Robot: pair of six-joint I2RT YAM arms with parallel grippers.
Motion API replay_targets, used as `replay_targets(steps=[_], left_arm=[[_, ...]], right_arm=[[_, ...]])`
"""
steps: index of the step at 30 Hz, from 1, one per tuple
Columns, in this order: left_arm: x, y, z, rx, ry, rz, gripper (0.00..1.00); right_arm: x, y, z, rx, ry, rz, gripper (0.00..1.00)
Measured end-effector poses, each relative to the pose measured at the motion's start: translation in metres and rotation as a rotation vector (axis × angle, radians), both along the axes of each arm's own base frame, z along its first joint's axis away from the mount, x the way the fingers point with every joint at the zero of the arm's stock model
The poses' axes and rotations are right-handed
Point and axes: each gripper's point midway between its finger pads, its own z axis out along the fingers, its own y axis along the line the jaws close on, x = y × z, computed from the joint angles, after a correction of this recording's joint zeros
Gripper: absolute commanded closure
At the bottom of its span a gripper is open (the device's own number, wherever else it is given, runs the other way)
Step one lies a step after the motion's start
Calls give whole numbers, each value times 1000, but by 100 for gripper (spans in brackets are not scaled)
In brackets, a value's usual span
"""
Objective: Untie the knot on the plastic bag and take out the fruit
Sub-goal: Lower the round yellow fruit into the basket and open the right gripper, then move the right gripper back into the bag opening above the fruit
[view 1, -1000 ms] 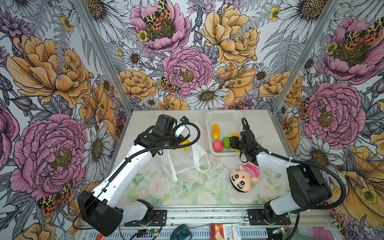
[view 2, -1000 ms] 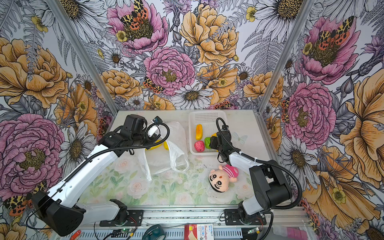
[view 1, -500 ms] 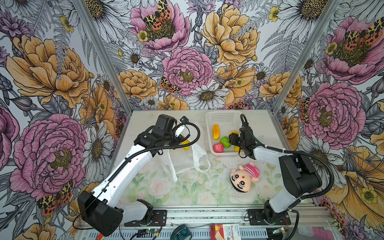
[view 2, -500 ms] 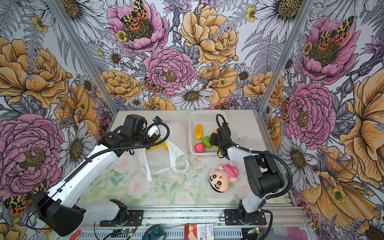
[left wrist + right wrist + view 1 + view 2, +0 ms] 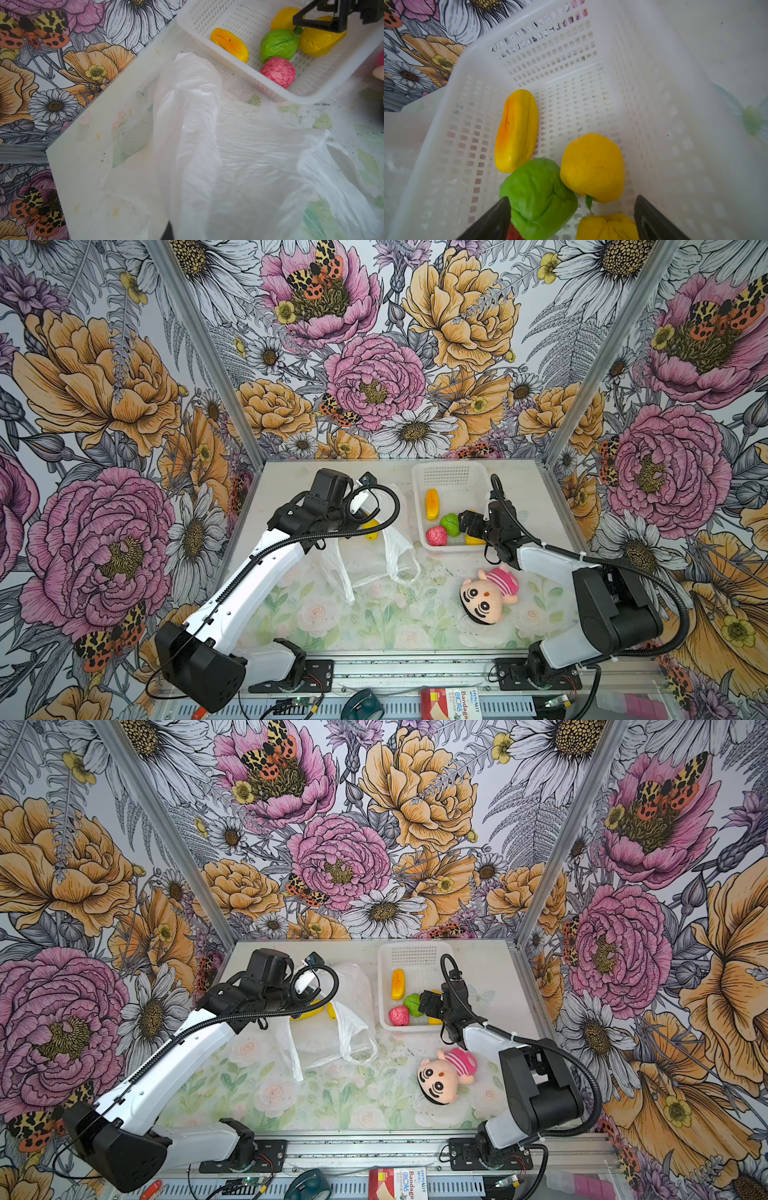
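My left gripper point(image 5: 360, 506) hangs over the back of the table, shut on the plastic bag point(image 5: 374, 556), whose thin white film drapes down from it and hides the jaws in the left wrist view. A yellow fruit point(image 5: 371, 529) shows inside the bag point(image 5: 207, 145). The knot is out of view; two handle loops point(image 5: 401, 562) lie loose. My right gripper point(image 5: 575, 220) stands open over the white basket point(image 5: 453, 466), holding nothing. Under it lie a green fruit point(image 5: 537, 197), two yellow fruits point(image 5: 592, 166), a long orange-yellow fruit point(image 5: 517, 131) and a pink-red fruit point(image 5: 436, 536).
A plush doll point(image 5: 488, 597) in a pink striped shirt lies on the table in front of the basket, beside the right arm. Flowered walls close in the back and both sides. A bandage box point(image 5: 451, 703) sits on the front rail.
My right gripper's jaws have spread wide over the basket, and a yellow fruit now lies free between them. The left arm and the bag have stayed still.
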Motion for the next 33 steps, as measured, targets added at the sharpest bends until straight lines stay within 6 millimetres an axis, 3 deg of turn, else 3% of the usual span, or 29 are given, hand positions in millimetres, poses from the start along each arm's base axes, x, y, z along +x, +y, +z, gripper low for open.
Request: replay_targets(steps=[5,10,16,20,25,33], left_arm=[[0,0,0,0,0,0,100],[0,0,0,0,0,0,100],[0,0,0,0,0,0,100],[0,0,0,0,0,0,100],[0,0,0,0,0,0,100],[0,0,0,0,0,0,100]], right_arm=[[-38,14,64,41,-217,70,13],[-89,49,131,87,-469,225,17],[-150,100,174,125,-666,476,24],[-184,139,175,117,-711,654,28],[-211,194,149,21,-678,837,30],[-205,267,117,-141,-615,918,38]])
